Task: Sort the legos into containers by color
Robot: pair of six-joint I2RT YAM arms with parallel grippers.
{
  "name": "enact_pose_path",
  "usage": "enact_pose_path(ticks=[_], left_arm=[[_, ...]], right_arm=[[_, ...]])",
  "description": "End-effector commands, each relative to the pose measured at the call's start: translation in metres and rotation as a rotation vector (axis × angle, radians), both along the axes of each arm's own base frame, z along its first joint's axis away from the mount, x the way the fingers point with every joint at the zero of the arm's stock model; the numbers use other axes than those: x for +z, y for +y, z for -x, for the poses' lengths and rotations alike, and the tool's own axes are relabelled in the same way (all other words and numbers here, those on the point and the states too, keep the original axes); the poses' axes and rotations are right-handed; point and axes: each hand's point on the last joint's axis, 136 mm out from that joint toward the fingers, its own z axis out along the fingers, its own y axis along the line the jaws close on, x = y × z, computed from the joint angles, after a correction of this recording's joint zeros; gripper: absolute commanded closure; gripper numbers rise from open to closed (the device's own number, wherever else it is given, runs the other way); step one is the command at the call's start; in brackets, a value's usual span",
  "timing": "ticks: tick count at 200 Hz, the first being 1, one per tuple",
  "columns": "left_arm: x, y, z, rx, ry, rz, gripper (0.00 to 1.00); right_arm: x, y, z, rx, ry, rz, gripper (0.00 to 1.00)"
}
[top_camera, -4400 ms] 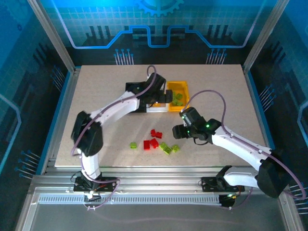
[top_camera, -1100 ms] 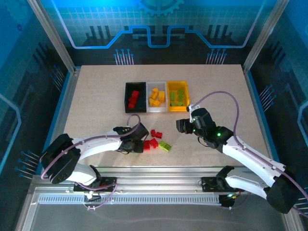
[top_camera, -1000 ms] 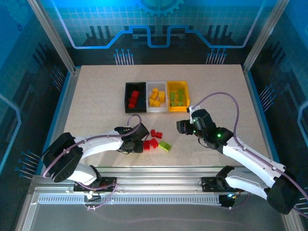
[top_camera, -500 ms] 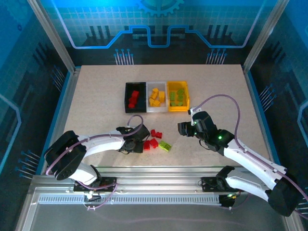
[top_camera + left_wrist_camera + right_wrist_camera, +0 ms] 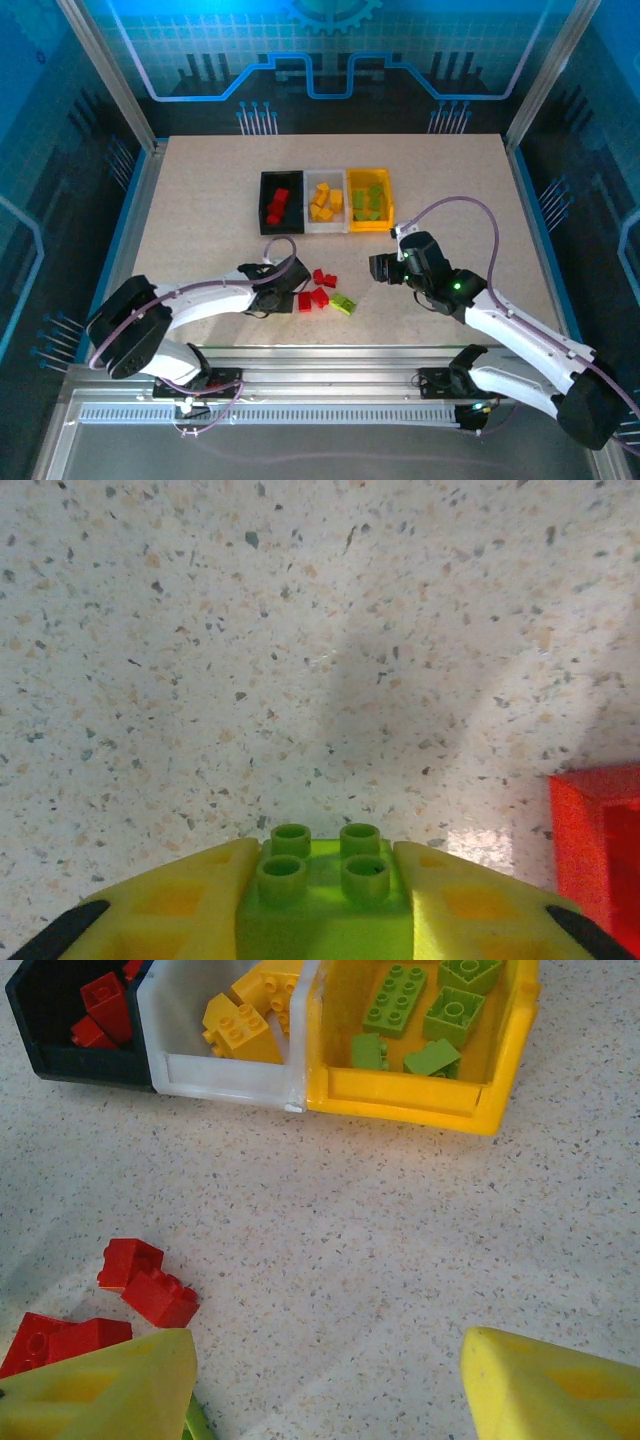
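Observation:
My left gripper is shut on a lime green lego, studs up, just above the speckled table. In the top view the left gripper sits left of the loose legos: red ones and a green one. A red lego lies to its right. My right gripper hangs open over bare table, right of the red legos. The containers stand in a row: black with red legos, white with yellow, yellow-orange with green.
The row of bins lies just ahead of the right gripper. Metal frame posts and blue walls enclose the table. The table's near edge runs close behind the loose legos.
The left gripper's jaws have closed on the green lego at the left of the pile. The right gripper has crept slightly away from the pile and stays open.

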Motion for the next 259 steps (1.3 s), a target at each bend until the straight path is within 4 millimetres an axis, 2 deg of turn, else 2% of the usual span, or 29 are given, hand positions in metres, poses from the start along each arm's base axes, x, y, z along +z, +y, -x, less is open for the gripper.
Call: enact_pose_path(ticks=[1,18,38,74,88,103,125,170,188,211,238,259], left_arm=[[0.025,-0.004,-0.004,-0.019,-0.046,0.019,0.66],[0.052,-0.019,-0.018,-0.052,-0.107,0.055,0.66],[0.083,-0.044,-0.046,-0.093,-0.185,0.086,0.66],[0.137,-0.113,-0.11,-0.18,-0.328,0.179,0.66],[0.147,-0.137,-0.136,-0.201,-0.353,0.203,0.66],[0.148,-0.158,-0.162,-0.214,-0.356,0.213,0.66],[0.149,-0.179,-0.195,-0.221,-0.357,0.217,0.66],[0.138,-0.201,-0.244,-0.208,-0.351,0.214,0.66],[0.131,-0.208,-0.254,-0.21,-0.342,0.216,0.65],[0.12,-0.217,-0.259,-0.213,-0.323,0.227,0.59],[0.116,-0.221,-0.259,-0.208,-0.311,0.246,0.43],[0.129,-0.222,-0.256,-0.206,-0.319,0.277,0.29]], right_arm=[[0.002,0.0,0.0,-0.014,-0.013,-0.026,0.29],[0.001,0.0,0.001,-0.018,-0.009,-0.028,0.29],[-0.002,-0.003,0.002,-0.032,-0.006,-0.031,0.29],[-0.011,-0.008,0.005,-0.052,0.023,-0.02,0.29],[-0.014,-0.011,0.006,-0.061,0.034,-0.008,0.28],[-0.017,-0.014,0.008,-0.07,0.045,-0.001,0.28],[-0.017,-0.019,0.012,-0.079,0.047,0.001,0.29],[-0.018,-0.024,0.017,-0.089,0.063,0.008,0.28],[-0.019,-0.026,0.018,-0.095,0.064,0.005,0.28],[-0.018,-0.027,0.02,-0.096,0.065,0.002,0.28],[-0.016,-0.028,0.022,-0.094,0.066,-0.005,0.28],[-0.016,-0.027,0.022,-0.091,0.07,-0.005,0.27]])
